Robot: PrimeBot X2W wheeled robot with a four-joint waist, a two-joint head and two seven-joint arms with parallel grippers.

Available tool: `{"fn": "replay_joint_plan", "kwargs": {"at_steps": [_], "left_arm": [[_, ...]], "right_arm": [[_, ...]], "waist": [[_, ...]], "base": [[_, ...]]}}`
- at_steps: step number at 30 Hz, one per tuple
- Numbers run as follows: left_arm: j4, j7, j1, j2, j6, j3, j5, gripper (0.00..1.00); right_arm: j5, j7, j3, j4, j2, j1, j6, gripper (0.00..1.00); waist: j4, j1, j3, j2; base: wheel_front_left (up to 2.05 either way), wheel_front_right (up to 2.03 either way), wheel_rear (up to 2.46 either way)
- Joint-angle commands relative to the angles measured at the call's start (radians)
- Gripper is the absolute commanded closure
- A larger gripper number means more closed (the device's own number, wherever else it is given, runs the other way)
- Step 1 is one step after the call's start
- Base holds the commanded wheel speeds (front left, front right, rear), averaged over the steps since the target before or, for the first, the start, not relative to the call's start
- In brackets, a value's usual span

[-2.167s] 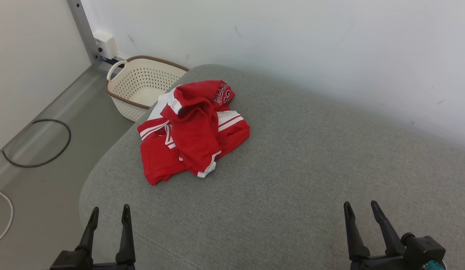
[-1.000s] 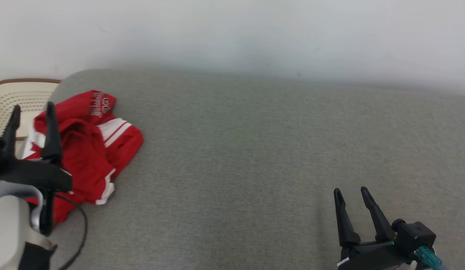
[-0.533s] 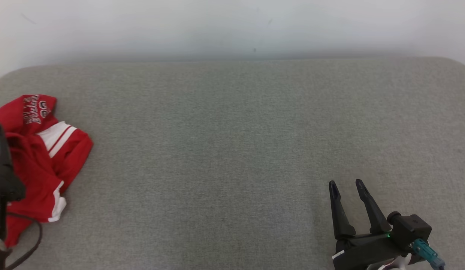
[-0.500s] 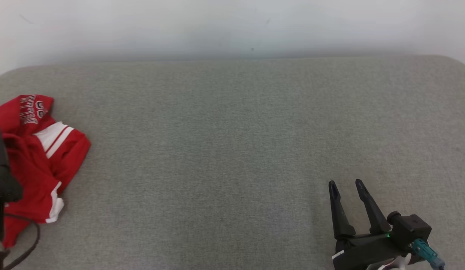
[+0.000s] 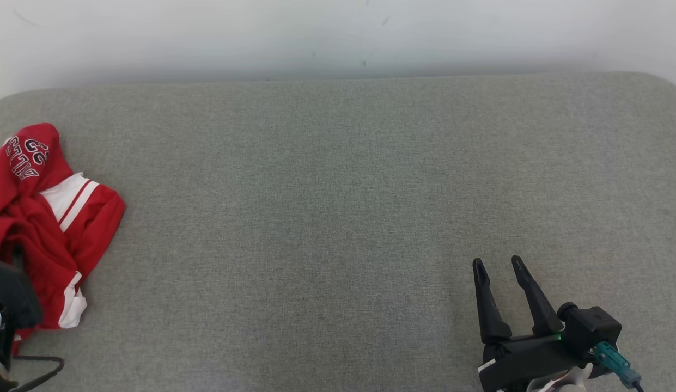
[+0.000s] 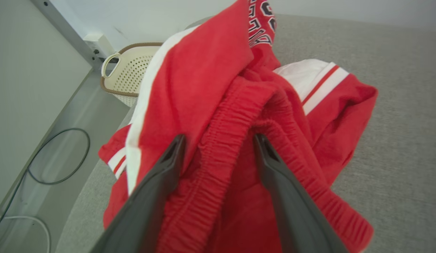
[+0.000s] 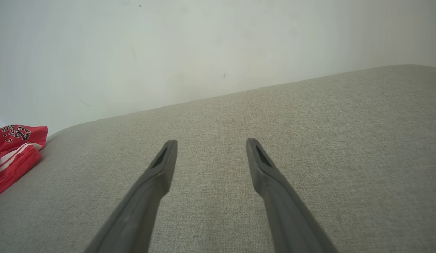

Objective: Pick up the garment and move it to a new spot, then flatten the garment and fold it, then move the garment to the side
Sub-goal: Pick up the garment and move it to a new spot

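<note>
The garment (image 5: 43, 218) is a crumpled red pair of shorts with white stripes, heaped at the left end of the grey cushion (image 5: 338, 190). In the left wrist view my left gripper (image 6: 218, 140) is open and pushed into the garment (image 6: 210, 77), with a fold of the elastic waistband between its fingers (image 6: 161, 175). My right gripper (image 5: 497, 261) is open and holds nothing, low over the cushion's near right, far from the cloth. The right wrist view has the right gripper (image 7: 211, 142) over bare cushion and the garment (image 7: 14, 154) at the far left.
A cream perforated basket (image 6: 128, 75) stands on the floor past the cushion's left end, beside a metal post (image 6: 63, 31). A dark cable loop (image 6: 59, 158) lies on the floor there. A white wall (image 5: 338, 32) runs behind the cushion.
The head camera has swung right, so the garment now sits at the picture's left edge. My left gripper has sunk into the heap, and the printed flap has shifted. The right gripper has moved across and slightly down.
</note>
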Motion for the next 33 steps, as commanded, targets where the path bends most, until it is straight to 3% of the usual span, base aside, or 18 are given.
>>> {"fn": "replay_joint_plan", "kwargs": {"at_steps": [1, 9, 10, 11, 19, 27, 33], "left_arm": [[0.018, 0.015, -0.011, 0.003, -0.009, -0.004, 0.0, 0.0], [0.109, 0.039, -0.021, 0.012, -0.015, -0.026, 0.0, 0.0], [0.118, 0.039, -0.021, 0.014, -0.011, -0.027, 0.0, 0.35], [0.124, 0.03, -0.022, 0.016, -0.01, -0.031, 0.002, 0.98], [0.136, -0.076, -0.041, 0.02, -0.003, -0.048, 0.006, 1.0], [0.075, -0.22, -0.11, 0.008, -0.037, -0.078, 0.01, 1.0], [-0.017, -0.261, -0.153, -0.016, -0.052, -0.115, 0.028, 1.0]], "right_arm": [[-0.005, -0.001, 0.002, 0.0, -0.003, 0.001, 0.001, 0.0], [0.007, -0.001, 0.006, 0.01, -0.013, -0.013, 0.001, 0.0], [0.007, -0.001, 0.007, 0.011, -0.012, -0.014, 0.001, 0.0], [0.007, -0.001, 0.007, 0.013, -0.011, -0.014, 0.001, 0.0], [0.002, -0.001, -0.003, 0.02, -0.01, -0.011, 0.001, 0.0], [-0.005, -0.001, -0.017, 0.019, -0.003, 0.014, 0.001, 0.0], [-0.008, -0.001, -0.024, 0.018, 0.001, 0.025, 0.001, 0.0]], "waist": [[-0.002, -0.0001, 0.002, -0.0001], [-0.015, -0.0001, 0.004, -0.0001], [-0.017, -0.0001, 0.003, -0.0001], [-0.018, -0.0001, 0.002, -0.0001], [-0.015, -0.0001, -0.011, -0.0001], [0.014, -0.0001, -0.041, -0.0001], [0.031, -0.0001, -0.062, -0.0001]], "base": [[0.0, 0.0, 0.0], [0.0, 0.0, 0.0], [0.0, 0.0, 0.0], [0.0, 0.0, 0.0], [0.0, 0.0, 0.0], [0.0, 0.0, 0.0], [0.0, 0.0, 0.0]]}}
